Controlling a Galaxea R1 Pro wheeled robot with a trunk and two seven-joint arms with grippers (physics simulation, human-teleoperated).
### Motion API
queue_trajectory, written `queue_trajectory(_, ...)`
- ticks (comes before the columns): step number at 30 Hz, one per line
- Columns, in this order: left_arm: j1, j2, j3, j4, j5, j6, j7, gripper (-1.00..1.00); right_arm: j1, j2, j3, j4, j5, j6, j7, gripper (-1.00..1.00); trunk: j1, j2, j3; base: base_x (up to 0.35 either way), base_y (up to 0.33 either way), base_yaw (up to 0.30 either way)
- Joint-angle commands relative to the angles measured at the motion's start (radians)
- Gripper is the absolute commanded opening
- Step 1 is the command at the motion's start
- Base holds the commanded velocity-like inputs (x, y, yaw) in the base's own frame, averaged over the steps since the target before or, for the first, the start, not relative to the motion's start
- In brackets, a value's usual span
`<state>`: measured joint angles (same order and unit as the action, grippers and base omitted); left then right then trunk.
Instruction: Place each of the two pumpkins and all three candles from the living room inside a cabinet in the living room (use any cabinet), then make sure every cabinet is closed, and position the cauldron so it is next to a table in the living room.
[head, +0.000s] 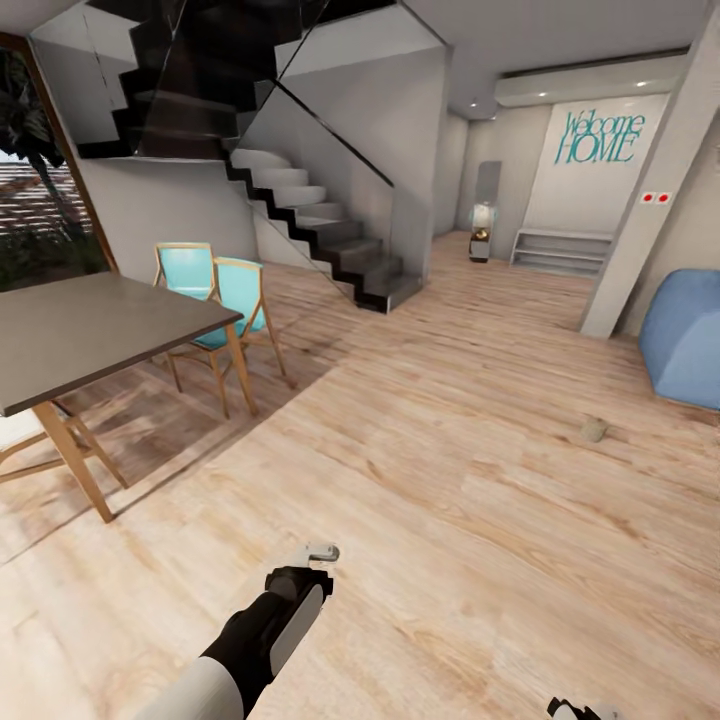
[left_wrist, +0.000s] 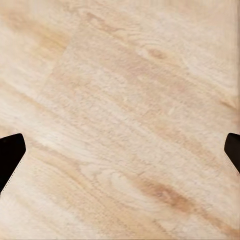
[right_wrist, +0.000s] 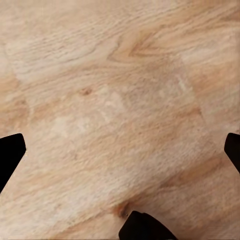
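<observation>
The robot faces an open room with a pale wooden floor (head: 450, 480). A small greyish candle (head: 595, 430) lies on the floor at the right, near a blue beanbag (head: 685, 335) and well apart from both arms. The left pincer (left_wrist: 120, 150) hangs over bare planks, fingers spread wide, grasping nothing — the right pincer (right_wrist: 120, 150) likewise, released over the floor. At the left stands a dark grey dining table (head: 90, 335) with turquoise chairs (head: 225, 290); a staircase (head: 320, 225) rises behind

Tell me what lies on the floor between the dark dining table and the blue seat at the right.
Head view: bare wooden floor between table and blue seat, apart from one small greyish object near the seat.
</observation>
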<state>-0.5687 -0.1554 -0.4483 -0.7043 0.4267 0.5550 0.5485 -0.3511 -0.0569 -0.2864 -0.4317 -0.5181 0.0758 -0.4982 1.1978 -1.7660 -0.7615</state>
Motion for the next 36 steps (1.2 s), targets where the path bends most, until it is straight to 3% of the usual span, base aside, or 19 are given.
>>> queue_trajectory(1, -0.001, 0.001, -0.004, -0.001, 0.01, 0.002, 0.01, 1.0, 0.0, 0.0, 0.0, -0.002, -0.004, 0.006, -0.004, 1.0, 0.0, 0.0, -0.001, 0.309, 0.0, -0.043)
queue_trajectory(11, -0.001, 0.001, -0.006, -0.001, 0.009, 0.002, 0.01, 1.0, 0.0, 0.0, 0.001, -0.002, -0.002, 0.005, -0.003, 1.0, 0.0, 0.0, -0.001, 0.342, -0.071, -0.016)
queue_trajectory(20, -0.001, 0.001, -0.006, -0.001, 0.009, 0.002, 0.009, 1.0, 0.0, -0.002, -0.002, -0.001, -0.005, 0.006, -0.003, 1.0, 0.0, 0.0, -0.001, 0.297, -0.212, -0.248)
queue_trajectory(36, -0.001, 0.001, -0.006, -0.001, 0.009, 0.002, 0.008, 1.0, 0.0, -0.003, -0.002, -0.001, -0.005, 0.006, -0.003, 1.0, 0.0, 0.0, -0.001, 0.028, -0.024, -0.284)
